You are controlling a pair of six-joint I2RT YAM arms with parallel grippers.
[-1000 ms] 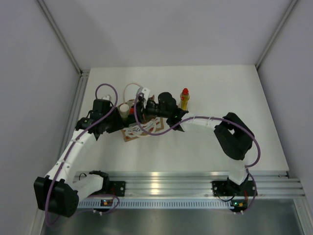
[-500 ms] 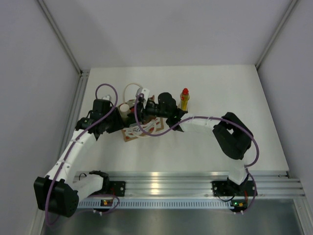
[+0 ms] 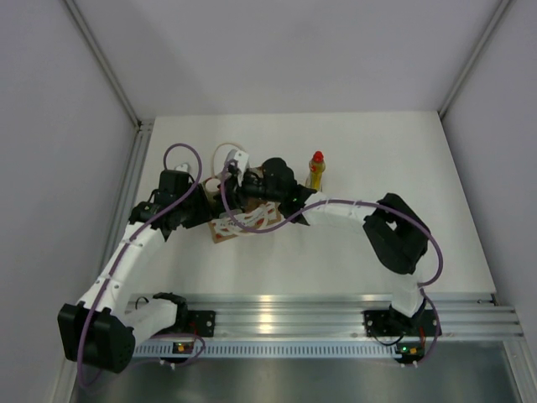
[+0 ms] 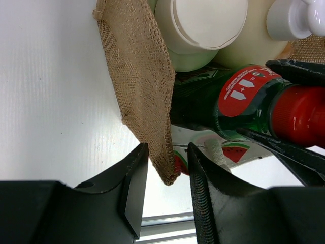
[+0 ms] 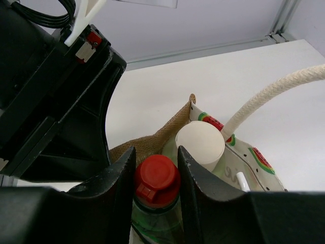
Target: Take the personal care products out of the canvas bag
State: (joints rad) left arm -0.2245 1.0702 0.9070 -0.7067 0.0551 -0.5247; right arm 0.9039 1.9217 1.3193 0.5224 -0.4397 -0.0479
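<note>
Our right gripper has slid left over the canvas bag, jaws now clamped on the red cap of the green bottle, so we judge lifting comes next (the left gripper is open around the bag's burlap wall). The bottle, glossy and dark, sits inside the bag beside a white-capped cylinder.

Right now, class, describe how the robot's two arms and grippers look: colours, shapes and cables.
The left arm and right arm both have white link shells and bulky black joint housings. A purple cable loops along each. The left gripper and right gripper each have two flat, matte black fingers.
</note>
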